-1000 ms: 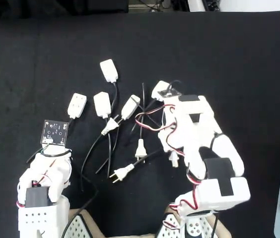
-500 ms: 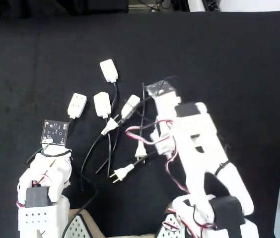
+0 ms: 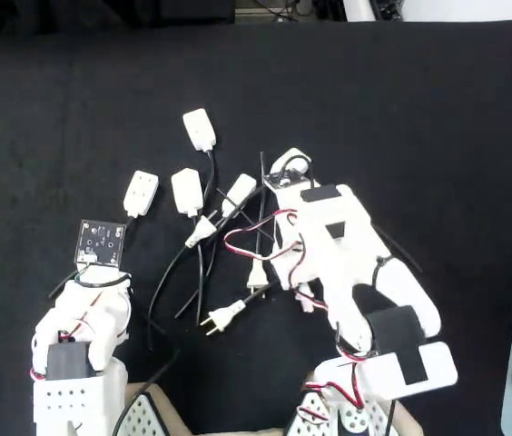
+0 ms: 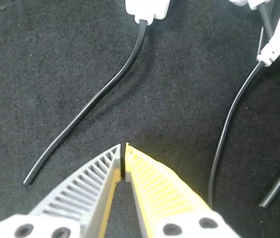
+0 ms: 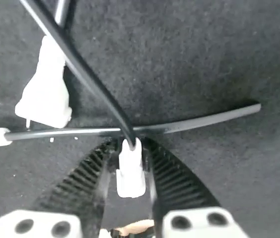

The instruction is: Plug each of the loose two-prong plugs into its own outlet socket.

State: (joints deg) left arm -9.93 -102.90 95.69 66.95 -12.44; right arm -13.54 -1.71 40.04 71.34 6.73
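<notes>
**Two-prong plugs.** White, on black cords. Three lie loose near the middle of the worktop:
- nearest plug (image 3: 226,316), prongs showing
- middle plug (image 3: 256,272)
- third plug (image 3: 200,232), near the fourth socket; contact cannot be told

Judged light, hard-moulded and smooth-sided. The prongs are thin and likely to bend if pressed askew. Best taken across the flat sides of the body, behind the prongs, never by the cord.

**Cords** (image 3: 167,277). They cross one another and look springy, so they will likely drag or twist a lifted plug.

**Outlet sockets.** White blocks:
- far socket (image 3: 199,129)
- outer socket (image 3: 141,193)
- inner socket (image 3: 186,191)
- fourth socket (image 3: 238,194)

Judged light enough to slide when pushed, so bracing is advised.

**Right end effector** (image 5: 130,143). Over the cord tangle, closed narrow on a white cord end (image 5: 130,173). Whether this is a plug or a socket cannot be told.

**Left end effector** (image 4: 124,151). Tips together, empty, low over the cloth beside a cord.

**Worktop** (image 3: 438,136). Black cloth.
</notes>
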